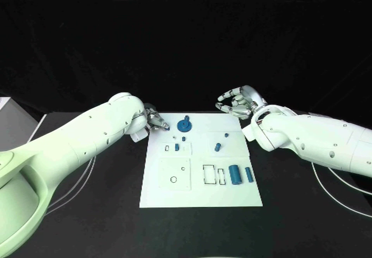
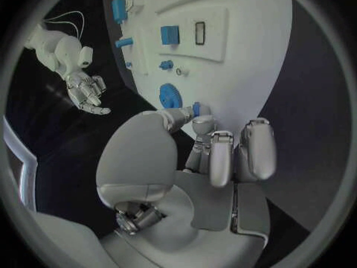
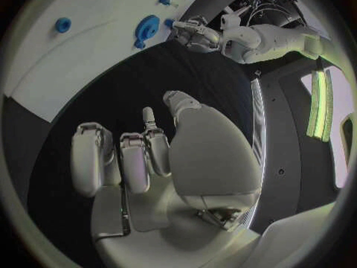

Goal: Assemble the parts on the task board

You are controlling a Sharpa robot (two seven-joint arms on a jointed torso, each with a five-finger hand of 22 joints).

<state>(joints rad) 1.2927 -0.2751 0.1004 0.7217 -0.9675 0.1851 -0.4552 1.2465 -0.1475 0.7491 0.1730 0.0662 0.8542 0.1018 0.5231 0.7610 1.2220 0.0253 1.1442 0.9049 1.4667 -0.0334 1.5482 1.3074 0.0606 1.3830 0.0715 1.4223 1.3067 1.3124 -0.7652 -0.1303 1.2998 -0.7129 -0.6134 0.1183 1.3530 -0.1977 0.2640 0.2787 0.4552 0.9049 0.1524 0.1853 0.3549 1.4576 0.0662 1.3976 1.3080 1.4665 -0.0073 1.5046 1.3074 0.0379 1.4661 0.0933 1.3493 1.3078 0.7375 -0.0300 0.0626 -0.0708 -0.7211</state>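
Observation:
The white task board (image 1: pixel 201 188) lies in the middle of the black table. A blue gear (image 1: pixel 184 126) sits near its far left corner, also seen as the gear (image 2: pixel 171 93) and the gear (image 3: pixel 147 27). My left hand (image 1: pixel 155 121) hovers at that corner just left of the gear, pinching a small blue part (image 2: pixel 197 108) between thumb and a finger. Several blue parts lie on the board: a block (image 1: pixel 233 175), a cylinder (image 1: pixel 249 173) and small pegs (image 1: pixel 219 145). My right hand (image 1: pixel 238 102) hangs beyond the board's far right corner, fingers loosely apart, holding nothing.
A white box (image 1: pixel 8 115) stands at the table's left edge. White cables (image 1: pixel 77 180) trail beside the left arm, and another cable (image 1: pixel 341 188) runs under the right arm. The board has a raised square plate (image 1: pixel 174 173) and outlined recesses (image 1: pixel 210 174).

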